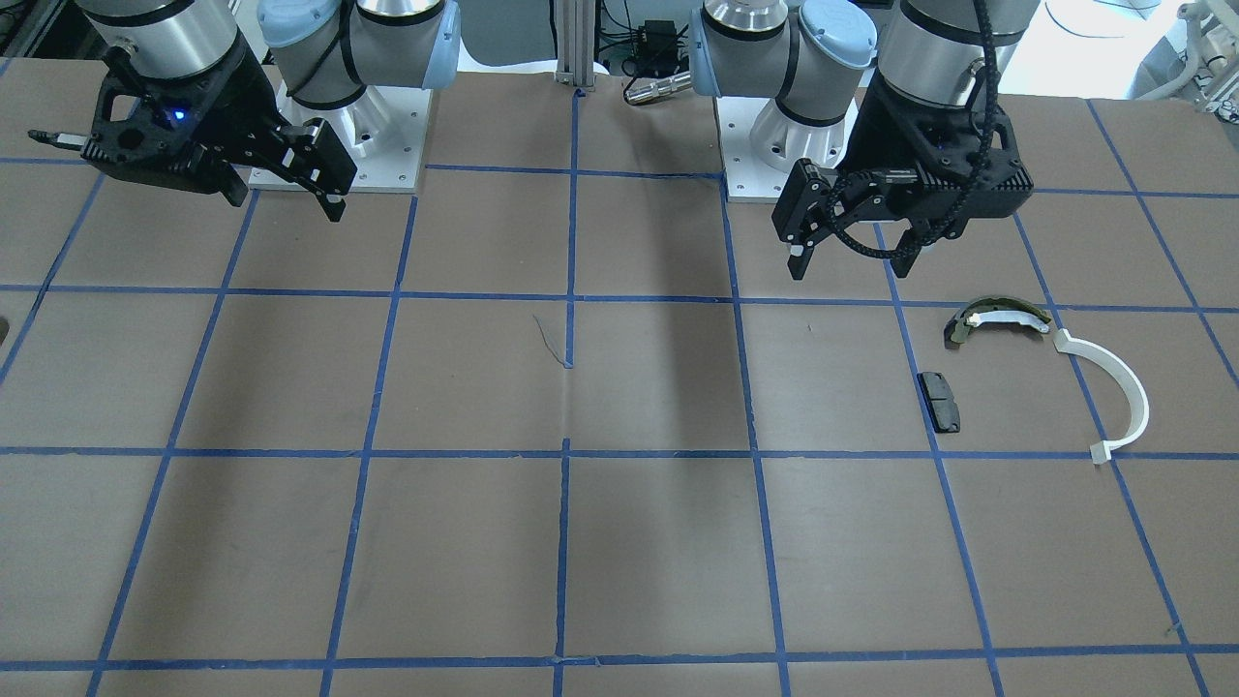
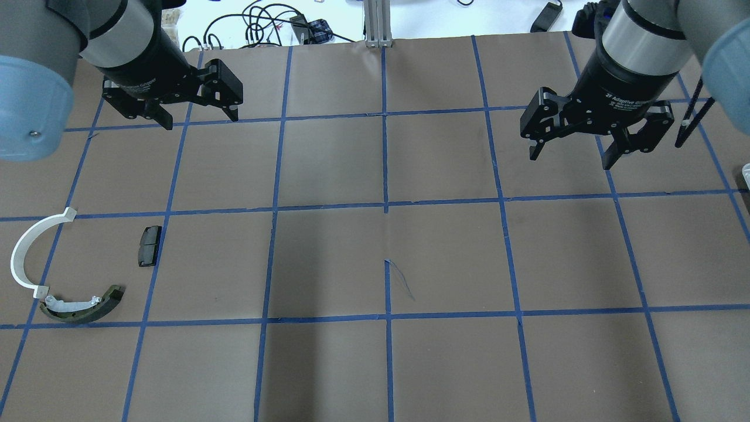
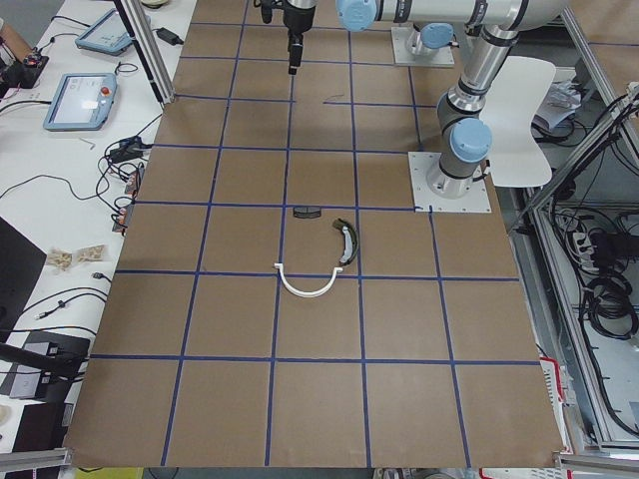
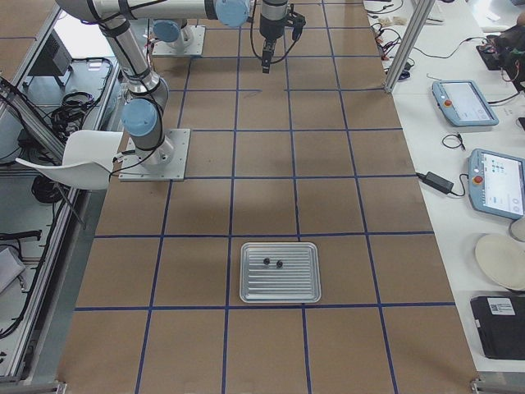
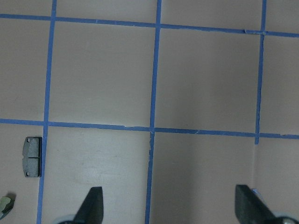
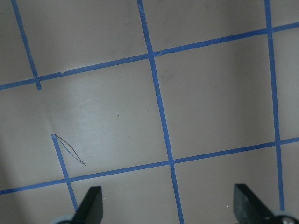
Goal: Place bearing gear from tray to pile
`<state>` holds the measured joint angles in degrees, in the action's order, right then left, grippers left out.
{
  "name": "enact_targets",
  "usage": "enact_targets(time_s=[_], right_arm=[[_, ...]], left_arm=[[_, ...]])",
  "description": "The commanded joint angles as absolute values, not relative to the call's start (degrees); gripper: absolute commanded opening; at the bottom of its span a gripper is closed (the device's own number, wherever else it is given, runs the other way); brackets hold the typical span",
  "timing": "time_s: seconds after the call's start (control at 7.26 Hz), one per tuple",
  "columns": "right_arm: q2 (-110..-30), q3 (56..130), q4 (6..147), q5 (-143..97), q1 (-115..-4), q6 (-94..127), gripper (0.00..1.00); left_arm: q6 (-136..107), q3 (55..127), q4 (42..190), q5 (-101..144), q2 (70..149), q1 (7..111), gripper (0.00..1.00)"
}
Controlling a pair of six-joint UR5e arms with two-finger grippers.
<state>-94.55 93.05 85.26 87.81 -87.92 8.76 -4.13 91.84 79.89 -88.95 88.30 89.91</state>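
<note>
The tray (image 4: 279, 287) is a ribbed silver tray that shows whole only in the exterior right view. Two small dark bearing gears (image 4: 266, 261) lie in it. The pile lies on the robot's left: a white curved arc (image 2: 23, 252), an olive-and-white shoe (image 2: 88, 308) and a flat black pad (image 2: 149, 246). The pad also shows in the left wrist view (image 5: 32, 157). My left gripper (image 2: 202, 120) is open and empty, hovering beyond the pile. My right gripper (image 2: 569, 159) is open and empty above bare table, far from the tray.
The brown table top carries a blue tape grid. The arm bases (image 1: 339, 145) stand at the robot's edge. Side benches hold tablets (image 4: 463, 103) and cables. A white chair (image 4: 82, 156) stands behind the robot.
</note>
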Motion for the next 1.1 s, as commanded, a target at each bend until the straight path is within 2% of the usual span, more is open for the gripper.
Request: enact_targets(time_s=[0.0, 0.96], right_arm=[[-94.57, 93.08, 85.25, 88.24, -87.89, 8.79, 1.00], [-94.39, 93.16, 85.25, 88.42, -87.80, 8.17, 1.00]], left_arm=[[-4.13, 91.85, 79.89, -88.95, 88.24, 89.91, 1.00], [-4.22, 91.85, 79.89, -88.95, 88.24, 89.91, 1.00]])
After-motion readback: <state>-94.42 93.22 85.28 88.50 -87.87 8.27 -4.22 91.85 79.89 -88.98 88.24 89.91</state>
